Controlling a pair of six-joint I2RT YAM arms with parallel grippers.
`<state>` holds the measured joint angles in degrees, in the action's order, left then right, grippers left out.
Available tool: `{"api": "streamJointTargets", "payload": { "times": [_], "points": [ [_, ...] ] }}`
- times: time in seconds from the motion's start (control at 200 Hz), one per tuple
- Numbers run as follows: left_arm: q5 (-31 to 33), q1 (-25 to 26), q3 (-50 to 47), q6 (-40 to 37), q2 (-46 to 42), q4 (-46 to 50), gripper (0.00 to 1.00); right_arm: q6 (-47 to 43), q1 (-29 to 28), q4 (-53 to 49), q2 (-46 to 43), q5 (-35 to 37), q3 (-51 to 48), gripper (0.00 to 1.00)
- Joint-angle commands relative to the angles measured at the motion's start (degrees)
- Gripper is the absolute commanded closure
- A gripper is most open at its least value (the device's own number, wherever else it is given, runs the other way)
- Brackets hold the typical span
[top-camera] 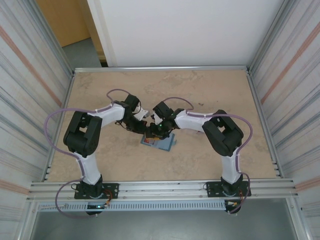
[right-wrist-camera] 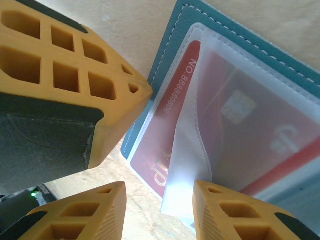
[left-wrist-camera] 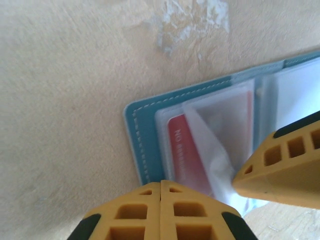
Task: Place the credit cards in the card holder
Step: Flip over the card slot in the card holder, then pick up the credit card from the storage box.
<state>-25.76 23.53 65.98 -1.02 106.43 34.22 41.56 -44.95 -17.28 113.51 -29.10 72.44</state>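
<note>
On beige table (top-camera: 200, 95) | card holder (top-camera: 165, 144) open | corrugated walls (top-camera: 25, 75) both sides

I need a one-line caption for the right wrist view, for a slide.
Right gripper, jaws open, at a lifted clear sleeve above a red credit card in the teal card holder.
</note>
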Motion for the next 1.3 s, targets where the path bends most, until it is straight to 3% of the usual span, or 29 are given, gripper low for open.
{"api": "streamJointTargets", "payload": {
  "times": [0.0, 0.421, 0.697, 0.822, 0.932, 1.113, 1.293],
  "points": [
    [-1.7, -2.0, -0.6, 0.7, -2.4, 0.5, 0.97, 0.7, -0.3, 1.2, 1.2, -3.5, 2.8, 0.62],
    [-3.5, -6.9, 0.5, 0.9, -5.1, 1.1, 0.94, 0.5, -1.0, 0.8, 2.9, -7.8, 8.3, 0.62],
    [-5.0, -9.4, 1.6, -0.5, -9.8, 2.6, 0.92, -2.5, 2.6, -6.2, -12.0, -0.5, 2.4, 0.62],
    [-8.4, -7.3, 0.5, -0.3, -10.6, 2.5, 0.92, -1.4, 5.3, -8.5, -16.8, 5.3, -4.4, 0.62],
    [-7.1, -4.5, 0.2, -1.8, -9.4, 2.9, 0.92, -0.3, 4.8, -9.8, -17.6, 5.3, -7.4, 0.63],
    [-6.5, -2.0, -0.8, -4.0, -9.0, 3.5, 0.92, -0.2, 3.2, -13.5, -23.1, 12.0, -10.6, 0.63],
    [-3.2, 0.6, -1.7, -7.0, -11.4, 2.9, 0.92, -2.6, 7.7, -21.1, -27.4, 17.6, -9.9, 0.59]
  ]
}}
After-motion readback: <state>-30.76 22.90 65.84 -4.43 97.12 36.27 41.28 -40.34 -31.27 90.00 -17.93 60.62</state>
